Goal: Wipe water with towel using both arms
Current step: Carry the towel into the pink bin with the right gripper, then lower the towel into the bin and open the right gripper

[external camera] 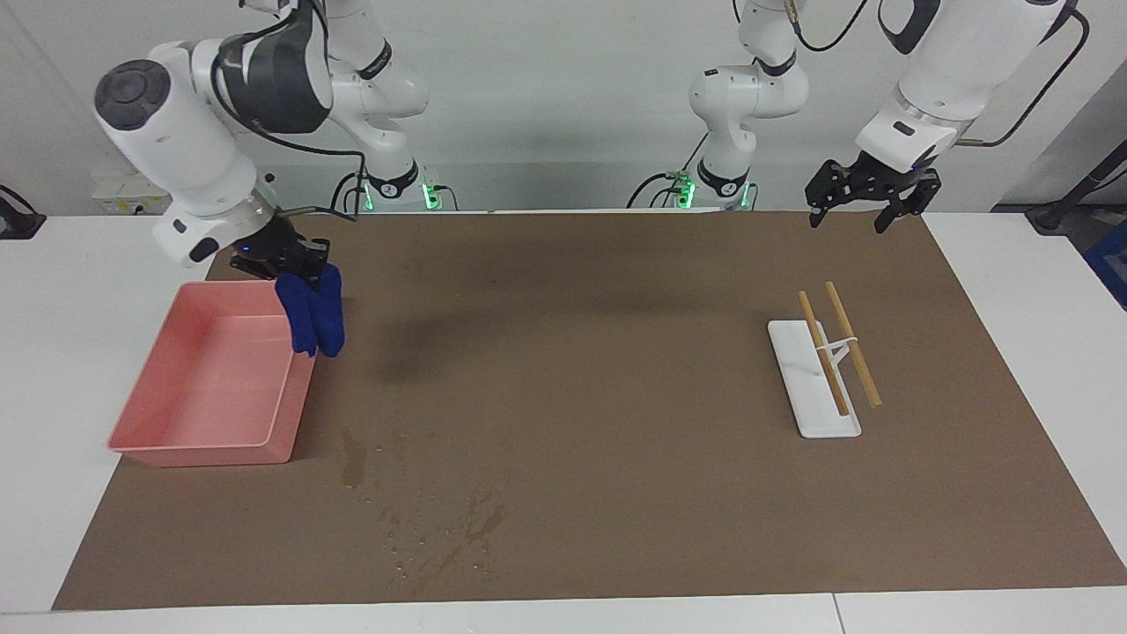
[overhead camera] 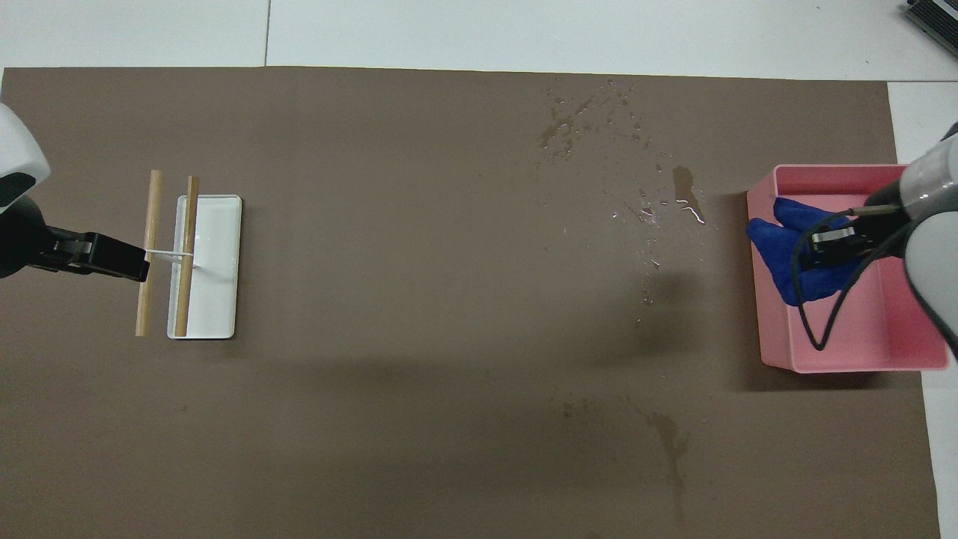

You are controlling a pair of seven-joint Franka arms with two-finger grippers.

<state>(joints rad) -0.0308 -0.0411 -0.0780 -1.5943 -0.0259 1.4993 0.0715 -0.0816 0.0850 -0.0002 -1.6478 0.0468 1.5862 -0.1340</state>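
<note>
My right gripper (external camera: 295, 264) pinched shut on small royal-blue fuzzy towel (external camera: 313, 313), dangling over pink plastic tray's (external camera: 176, 440) rim | my left gripper (external camera: 863, 201) spread open, waiting above brown mat (external camera: 599, 370) | water (external camera: 440, 528) streaks on mat

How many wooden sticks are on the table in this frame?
2. Both wooden sticks lie side by side across the thin rest of the white tray at the left arm's end: one stick over the tray, the other stick beside it over the mat. None seems hidden.
</note>
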